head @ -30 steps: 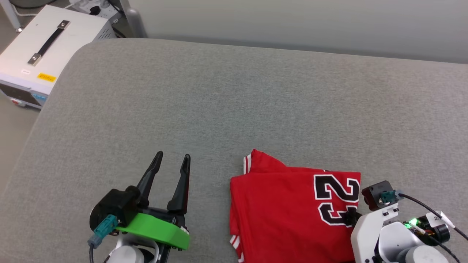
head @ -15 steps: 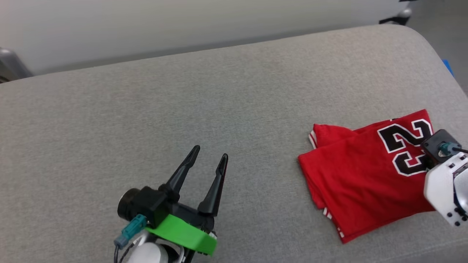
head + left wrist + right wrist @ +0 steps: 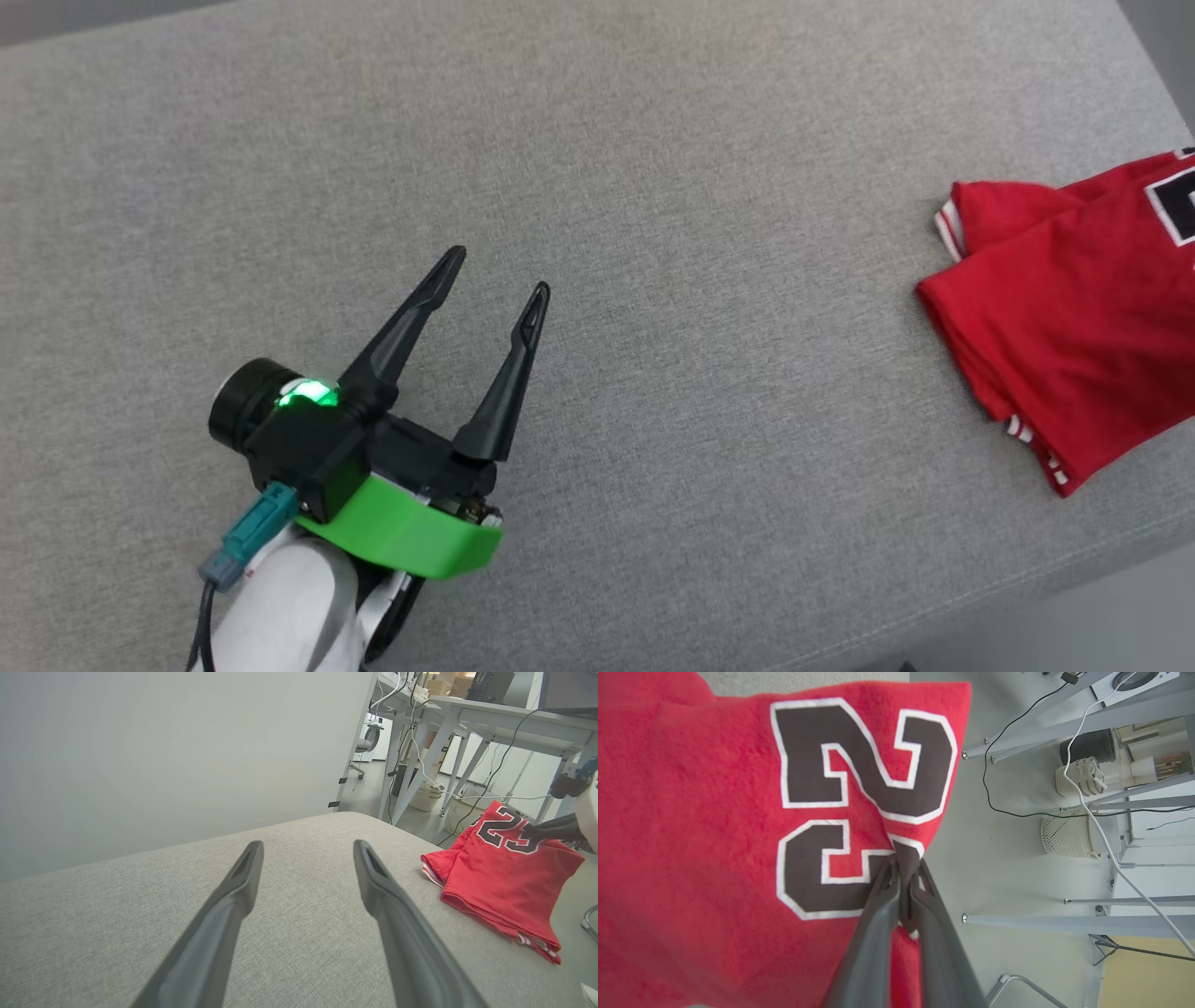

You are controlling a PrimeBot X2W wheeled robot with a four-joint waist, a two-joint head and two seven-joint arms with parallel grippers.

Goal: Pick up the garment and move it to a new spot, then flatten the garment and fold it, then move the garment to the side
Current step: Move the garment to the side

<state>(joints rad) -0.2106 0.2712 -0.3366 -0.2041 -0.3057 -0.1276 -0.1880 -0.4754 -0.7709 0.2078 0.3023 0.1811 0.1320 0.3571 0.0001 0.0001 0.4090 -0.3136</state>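
The garment (image 3: pixel 1074 308), a folded red jersey with striped trim and black numerals, lies at the right end of the grey cushion (image 3: pixel 653 233), partly cut off by the head view's right edge. My right gripper (image 3: pixel 903 865) is shut on the garment (image 3: pixel 714 835), pinching its edge at the numerals "23". From the left wrist view the garment (image 3: pixel 504 872) lies to the right, with the right gripper's dark fingers (image 3: pixel 556 830) at its far edge. My left gripper (image 3: pixel 495 275) hovers open above bare cushion, well left of the garment, nothing between its fingers (image 3: pixel 233 900).
The cushion's right edge (image 3: pixel 1074 560) runs just beyond the garment, floor below it. Past that edge stand grey table legs (image 3: pixel 1041 714), trailing cables and white mesh baskets (image 3: pixel 1069 835). A pale wall (image 3: pixel 163 742) rises behind the cushion.
The head camera has swung, so the white box and wall have left view. The right gripper has drawn the garment toward the cushion's right edge. The left gripper stays open.
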